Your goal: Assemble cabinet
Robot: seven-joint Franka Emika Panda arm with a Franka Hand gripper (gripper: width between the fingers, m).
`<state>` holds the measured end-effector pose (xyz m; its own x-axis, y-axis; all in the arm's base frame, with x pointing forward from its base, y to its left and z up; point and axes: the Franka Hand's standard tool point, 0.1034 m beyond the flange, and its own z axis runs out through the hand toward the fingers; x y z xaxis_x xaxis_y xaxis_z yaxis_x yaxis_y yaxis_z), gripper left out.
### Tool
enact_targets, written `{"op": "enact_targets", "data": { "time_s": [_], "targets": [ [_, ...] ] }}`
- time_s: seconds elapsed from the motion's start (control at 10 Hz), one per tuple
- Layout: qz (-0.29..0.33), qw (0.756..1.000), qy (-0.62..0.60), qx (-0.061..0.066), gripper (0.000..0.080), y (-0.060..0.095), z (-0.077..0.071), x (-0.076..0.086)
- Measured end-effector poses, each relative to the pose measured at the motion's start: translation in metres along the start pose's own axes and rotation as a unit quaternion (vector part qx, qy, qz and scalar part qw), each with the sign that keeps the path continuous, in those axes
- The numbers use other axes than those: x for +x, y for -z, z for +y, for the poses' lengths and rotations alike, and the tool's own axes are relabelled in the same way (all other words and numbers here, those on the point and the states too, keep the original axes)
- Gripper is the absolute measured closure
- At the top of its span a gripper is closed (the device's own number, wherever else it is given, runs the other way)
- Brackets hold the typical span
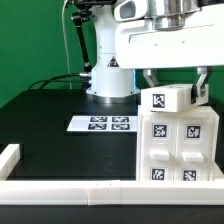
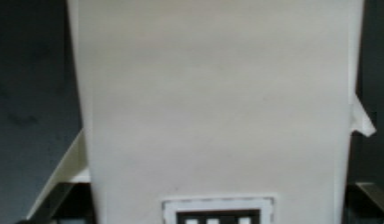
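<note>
Exterior view shows the cabinet point(image 1: 178, 138) standing on the black bench point(image 1: 60, 145) at its right; our claw point(image 1: 172, 83) straddles a small top block, fingers closed on it, so we can tell it is held; we judge the cabinet rigid, light, smooth, best held across flat opposite faces.

A: The large white square plastic cabinet point(image 1: 180, 140) looks matt and smooth, with printed black-and-white tags on it.
B: Same close up point(image 2: 207, 100), plain matt white. The black bench point(image 1: 60, 140)?
A: Matt, slight sheen. The thin flat white marker board point(image 1: 102, 124) looks matt, paper-like.
B: The glossy white plastic arm shell point(image 1: 165, 45) shines.
</note>
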<state>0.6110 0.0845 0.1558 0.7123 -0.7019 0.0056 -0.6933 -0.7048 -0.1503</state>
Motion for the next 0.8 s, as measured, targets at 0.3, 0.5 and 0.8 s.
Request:
{"op": "enact_targets", "data": {
  "time_s": [0.3,0.5,0.8],
  "targets": [
    [-0.004,0.992,-0.127,0.003,0.0239,-0.0004,-0.0012,-0.0014],
    [-0.006,0.983,-0.186,0.004,0.0239,-0.0006,-0.0018,-0.0021],
    [-0.009,0.954,-0.298,0.004,0.0239,-0.0009,-0.0010,-0.0027]
  ]
}}
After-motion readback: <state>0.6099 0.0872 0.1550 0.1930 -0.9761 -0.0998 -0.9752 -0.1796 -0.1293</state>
